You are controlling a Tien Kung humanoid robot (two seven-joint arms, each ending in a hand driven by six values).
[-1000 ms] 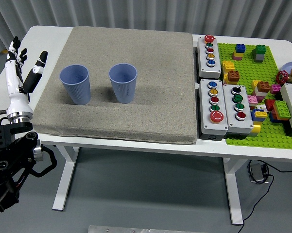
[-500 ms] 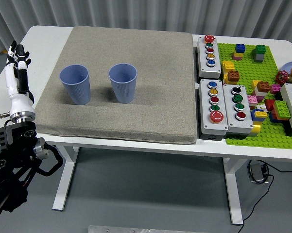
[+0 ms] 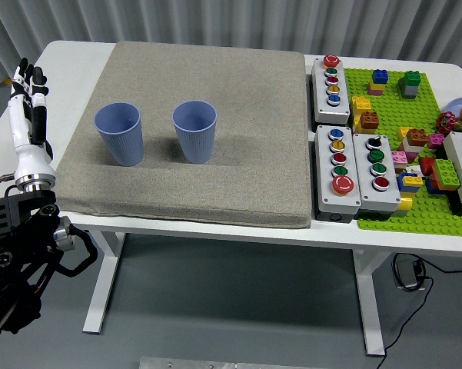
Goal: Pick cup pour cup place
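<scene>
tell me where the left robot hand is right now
In the head view the left robot hand is at the table's left edge, fingers extended and holding nothing, left of the grey mat and the nearer blue cup.

One high view looks down over the table (image 3: 77, 58).

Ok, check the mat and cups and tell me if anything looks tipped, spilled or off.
Nothing stands out. Both blue cups, the left cup and the right cup, stand upright and apart on the grey mat, with no spill visible. The left hand is at the table's left edge, holding nothing.
</scene>
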